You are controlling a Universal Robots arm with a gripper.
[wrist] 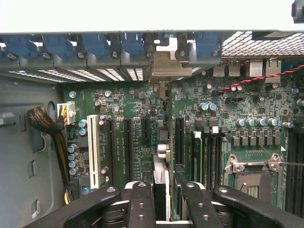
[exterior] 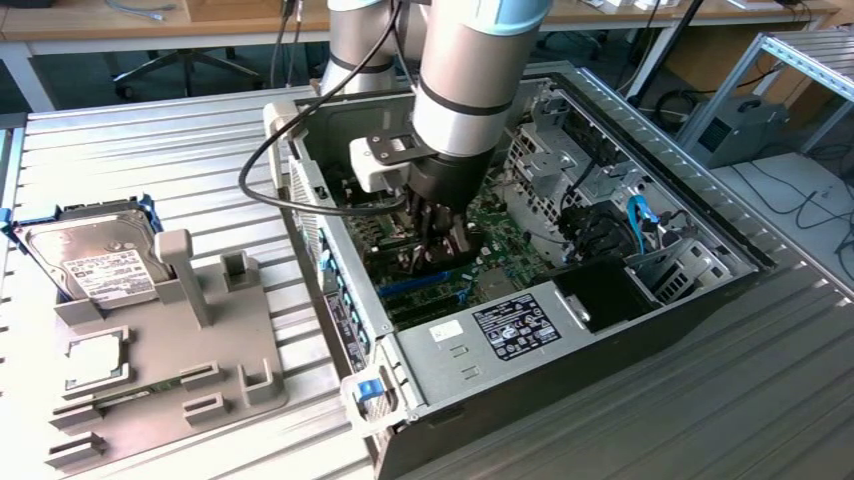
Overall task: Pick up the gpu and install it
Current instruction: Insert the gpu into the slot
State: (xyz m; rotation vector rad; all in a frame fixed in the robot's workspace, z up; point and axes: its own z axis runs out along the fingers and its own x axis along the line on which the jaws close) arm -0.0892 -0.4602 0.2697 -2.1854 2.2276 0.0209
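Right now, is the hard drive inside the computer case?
No, the hard drive rests on the grey holder outside the computer case.

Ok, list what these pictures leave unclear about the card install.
- Card, wrist view: seen edge-on between the gripper fingers; its lower edge and the slot under it are hidden by the card itself.
- Exterior view: the arm and gripper cover the card inside the computer case.
- Whether the card is fully seated: cannot tell.
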